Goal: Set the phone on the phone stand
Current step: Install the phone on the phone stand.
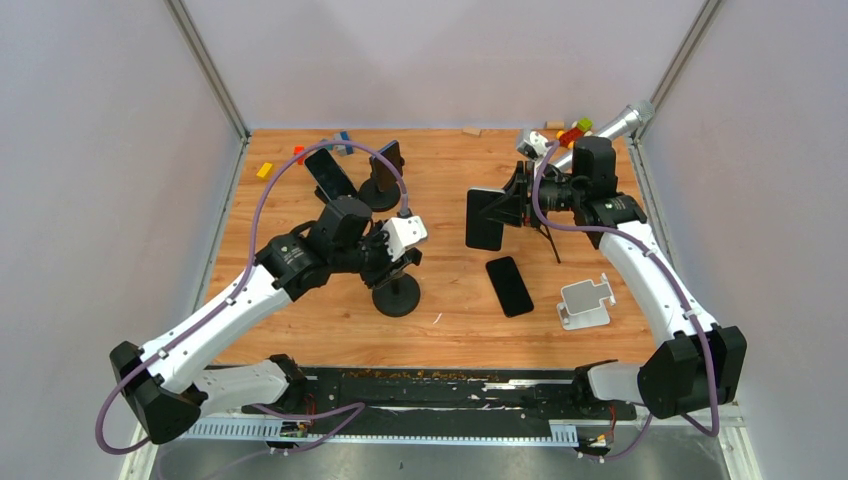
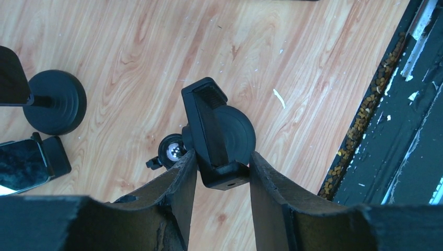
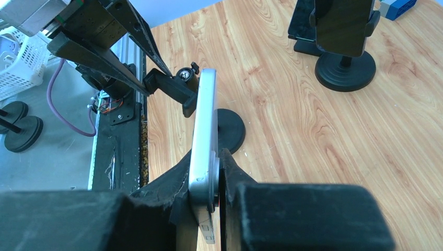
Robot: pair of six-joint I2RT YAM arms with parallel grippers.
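1. The left gripper is closed on the phone stand. Its two fingers press on either side of the lower end of the black cradle.
2. The cradle is tilted, with its upper lip pointing away from the wrist. The stand's round black base rests on the table, near the middle and towards the left.
3. The right gripper is clamped on the phone. It holds the phone off the table on its edge, with the silver side rail towards the wrist camera.
4. In the top view the phone hangs to the right of the phone stand and slightly farther back. A clear gap separates the two; the cradle is empty.
5. A second black phone lies flat on the table, below and near the held phone.
6. A white stand sits just right of that flat phone, without touching it.
7. Two loaded stands occupy the far left of the table, each carrying a dark phone.
8. Coloured blocks lie along the far edge of the table.
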